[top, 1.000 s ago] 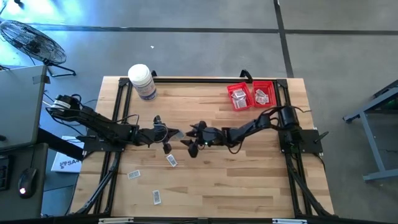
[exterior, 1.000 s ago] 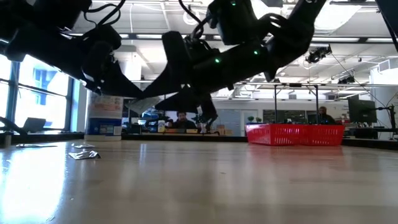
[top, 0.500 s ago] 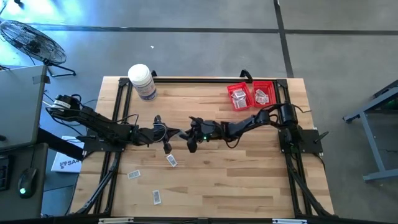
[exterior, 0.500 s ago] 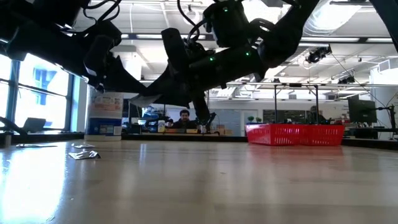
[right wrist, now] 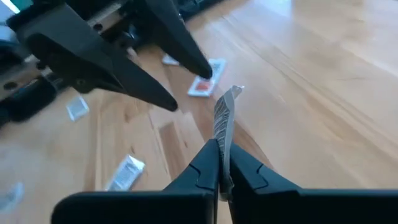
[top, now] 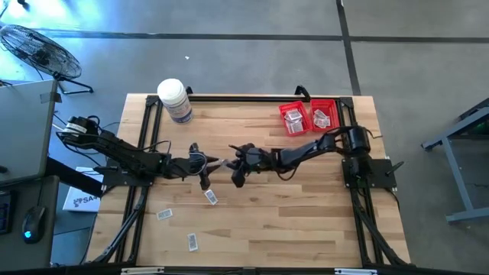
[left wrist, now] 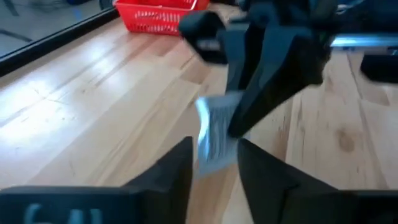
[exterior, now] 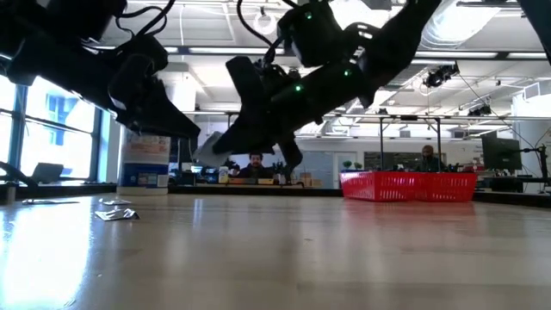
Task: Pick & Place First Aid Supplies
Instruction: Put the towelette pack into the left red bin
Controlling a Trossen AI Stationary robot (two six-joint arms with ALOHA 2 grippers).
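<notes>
A small flat white packet (right wrist: 225, 112) of the first aid supplies hangs in the air over the middle of the table, between my two grippers. My right gripper (right wrist: 222, 149) has reached in from the right (top: 231, 162) and is shut on it. My left gripper (left wrist: 214, 143) comes from the left (top: 212, 163) and is open. Its two fingers stand on either side of the packet's free end (left wrist: 214, 134) without touching it. Three more packets (top: 211, 197), (top: 164, 215), (top: 192, 242) lie flat on the wood nearer the front. My right gripper pinches one edge of the packet (right wrist: 221, 135) between its two fingertips. The fingers come roughly level from the table's right side. The packet stands on edge, sticks out beyond the fingertips toward my left gripper, and is lifted clear of the table.
Two red mesh baskets (top: 292, 121), (top: 323, 114) holding packets stand at the far right. A large white bottle (top: 174, 99) stands at the far left. A black frame (top: 145, 122) runs along the table's edges. People sit in the room beyond the table (exterior: 255, 164).
My right gripper has stayed close to my left gripper and has shut on the packet. My left gripper has opened and let the packet go. The packet has stayed in the air between them.
</notes>
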